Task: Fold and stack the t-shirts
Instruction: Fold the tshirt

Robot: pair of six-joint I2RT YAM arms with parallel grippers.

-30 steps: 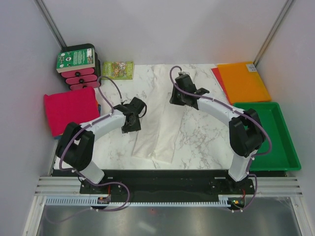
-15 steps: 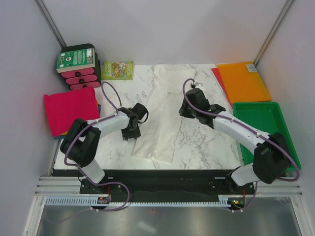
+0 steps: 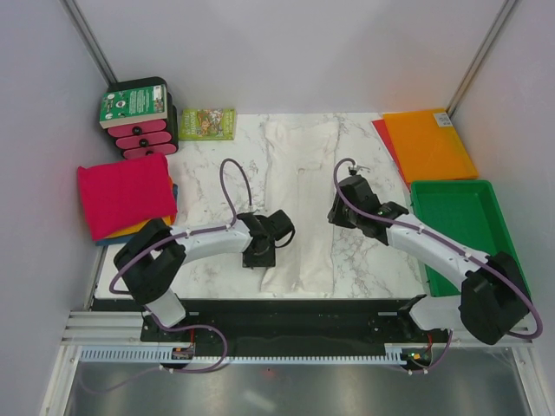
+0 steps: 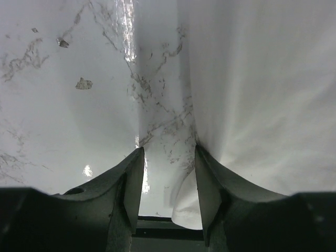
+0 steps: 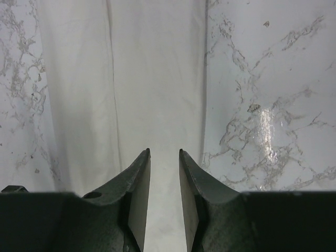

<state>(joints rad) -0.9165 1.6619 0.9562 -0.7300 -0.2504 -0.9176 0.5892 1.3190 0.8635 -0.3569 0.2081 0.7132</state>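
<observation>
1. Checking the score at middle left of the top view: a folded pile (image 3: 130, 206) at the edge of the counter (image 3: 217, 165), with the magenta t-shirt (image 3: 121, 186) on top, a strip of the orange t-shirt (image 3: 143, 229) peeking out below and a sliver of the blue t-shirt (image 3: 173, 190) at its right side. Looks like three down.
2. On to the white t-shirt (image 3: 299, 199): stretched flat as a long narrow strip down the centre of the frame, sides apparently turned in, well apart from the pile. Judging that as only partly folded.
3. Over to the left hand (image 4: 167, 152): down at the strip's lower left edge, fingers apart, bare marble showing between them, cloth touching the right-side finger, a hem corner low in the gap. Not clamped on anything.
4. And the right hand (image 5: 164, 152): near the strip's right edge about halfway up, hanging above the cloth, fingers only a narrow gap apart, nothing pinched between them as far as its own camera shows.
5. Left to do, by the look of it: folding the strip across its length into a packet, then carrying it left onto the pile.
</observation>
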